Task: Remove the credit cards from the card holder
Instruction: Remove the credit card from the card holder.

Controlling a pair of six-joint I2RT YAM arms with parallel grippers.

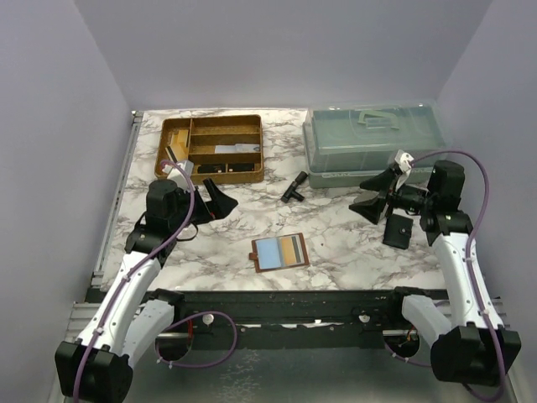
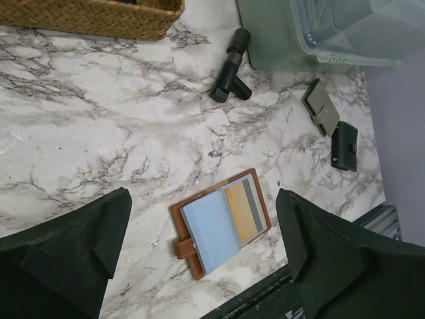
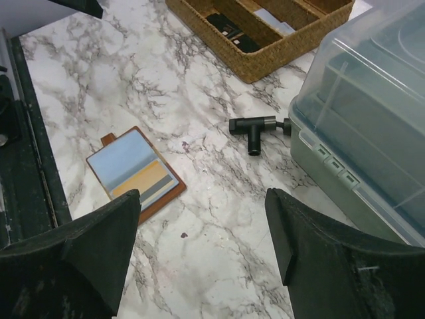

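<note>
No credit cards [image 1: 275, 250] are out of the card holder [image 1: 282, 267] yet. Your left gripper [image 1: 201, 187] and right gripper [image 1: 375, 195] are spread, empty.

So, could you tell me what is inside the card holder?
A light blue card lies beside an orange card and a grey strip; whatever is beneath them is hidden.

The whole surface [image 1: 336, 227] is viewed from above, behind the arms [image 1: 138, 269]. Each wrist view is angled down, closer, between its fingers [image 2: 66, 252]; the card holder [image 2: 222, 222] and tool [image 3: 255, 127] are shared by all.
</note>
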